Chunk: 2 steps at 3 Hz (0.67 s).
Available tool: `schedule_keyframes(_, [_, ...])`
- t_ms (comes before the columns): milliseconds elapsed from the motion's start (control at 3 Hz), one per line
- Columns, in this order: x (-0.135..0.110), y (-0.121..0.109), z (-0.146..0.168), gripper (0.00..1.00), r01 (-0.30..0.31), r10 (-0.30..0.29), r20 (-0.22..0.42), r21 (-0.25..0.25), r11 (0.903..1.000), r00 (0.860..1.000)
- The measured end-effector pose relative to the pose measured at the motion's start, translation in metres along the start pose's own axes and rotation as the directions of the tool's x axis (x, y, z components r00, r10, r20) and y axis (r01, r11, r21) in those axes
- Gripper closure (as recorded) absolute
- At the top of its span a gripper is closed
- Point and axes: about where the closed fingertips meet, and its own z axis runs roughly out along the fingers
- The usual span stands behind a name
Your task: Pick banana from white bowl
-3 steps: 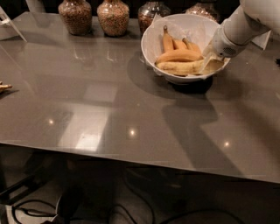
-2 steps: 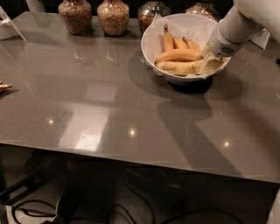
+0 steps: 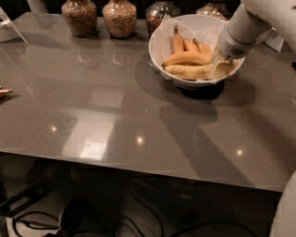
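The white bowl (image 3: 159, 44) stands at the back right of the grey table, lined with crinkled white paper. The pale, speckled banana (image 3: 187, 71) lies across its front. Shorter, deeper orange-yellow bananas (image 3: 185, 57) lie behind it. My gripper (image 3: 216, 67) reaches down into the bowl from the upper right, at the right end of the pale banana. That end of the banana is hidden behind the gripper. The white arm (image 3: 245, 25) covers the bowl's right rim.
Several glass jars of brown contents (image 3: 79, 16) (image 3: 119, 16) (image 3: 159, 13) stand along the back edge, left of and behind the bowl. A white stand (image 3: 9, 25) is at far left, and a small object (image 3: 4, 91) at the left edge. Cables lie on the floor under the table.
The arm has shifted only slightly. The gripper stays in the bowl at the right end of the pale banana. The front bananas have moved slightly to the left.
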Motion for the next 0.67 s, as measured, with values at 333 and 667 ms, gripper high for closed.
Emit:
schedule_keyframes(333, [-0.009,-0.001,-0.006,1.00,0.023,-0.023,0.003,0.000,0.9997,1.000])
schedule_keyframes(667, [-0.018,-0.012,-0.026,1.00,0.039,-0.040,0.016,0.043,0.9983,0.999])
